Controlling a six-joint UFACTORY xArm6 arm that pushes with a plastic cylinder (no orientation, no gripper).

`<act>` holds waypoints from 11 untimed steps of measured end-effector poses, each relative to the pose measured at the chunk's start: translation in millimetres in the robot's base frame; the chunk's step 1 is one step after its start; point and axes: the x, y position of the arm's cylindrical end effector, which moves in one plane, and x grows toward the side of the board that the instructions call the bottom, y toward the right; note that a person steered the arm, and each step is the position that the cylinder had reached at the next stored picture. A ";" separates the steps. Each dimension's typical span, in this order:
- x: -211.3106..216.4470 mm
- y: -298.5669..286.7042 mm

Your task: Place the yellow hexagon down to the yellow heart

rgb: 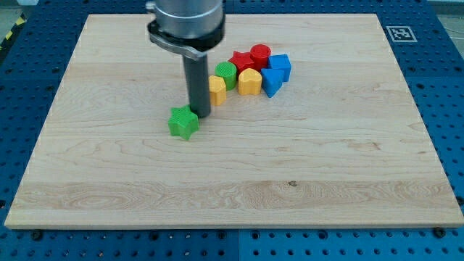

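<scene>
The task looks barely begun: my tip [201,114], a bare rod with no jaws to clench or release, rests on the counter [348,167] between the green star [183,122] at its 8 o'clock and the yellow hexagon [217,90] at its 1 o'clock, which sits at the yellow heart's [249,82] 9 o'clock, not yet below it.
</scene>
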 end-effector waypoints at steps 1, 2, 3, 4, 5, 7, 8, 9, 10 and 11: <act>-32.9 -32.7; -51.2 -17.9; -51.4 22.6; -51.2 41.6; -43.4 41.3; -16.5 38.3; -11.5 61.2; -11.6 72.9; -13.5 80.4; -25.6 80.4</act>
